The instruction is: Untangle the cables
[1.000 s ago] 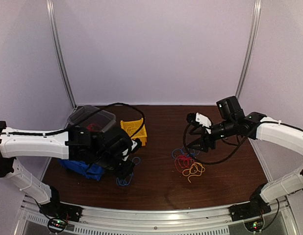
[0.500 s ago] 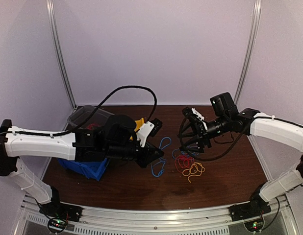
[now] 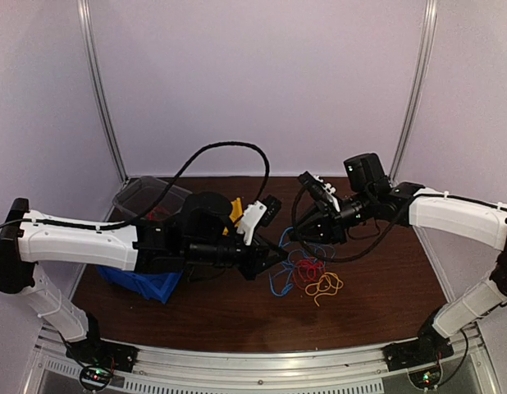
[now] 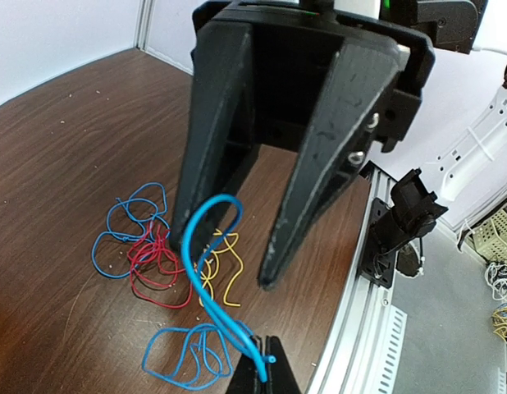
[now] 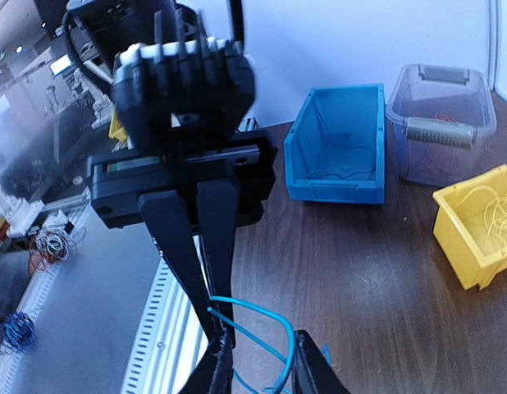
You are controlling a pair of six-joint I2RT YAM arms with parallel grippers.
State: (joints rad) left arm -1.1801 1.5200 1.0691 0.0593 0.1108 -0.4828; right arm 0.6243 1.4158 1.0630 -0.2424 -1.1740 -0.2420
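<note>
My left gripper (image 4: 266,376) is shut on one end of a blue cable (image 4: 206,246), which rises from its tips in a tall loop. My right gripper (image 5: 266,365) faces it tip to tip. Its jaws stand apart on either side of that blue loop (image 5: 274,324), which touches one finger. From above, the left gripper (image 3: 280,256) and the right gripper (image 3: 301,238) meet just left of the pile. On the table lie a red cable (image 4: 155,267), a yellow-orange cable (image 4: 222,263) and more blue loops (image 4: 126,230). The held cable's slack (image 4: 184,357) rests on the wood.
A blue bin (image 5: 340,148), a clear lidded tub (image 5: 438,123) and a yellow bin (image 5: 479,222) holding thin wires stand at the table's left. The aluminium rail (image 4: 376,328) marks the near edge. The thick black arm cable (image 3: 229,149) arches over the left arm.
The left arm swung right from beside the bins, lifting the blue cable toward the pile. The right gripper moved left to meet it, and its jaws narrowed around the loop.
</note>
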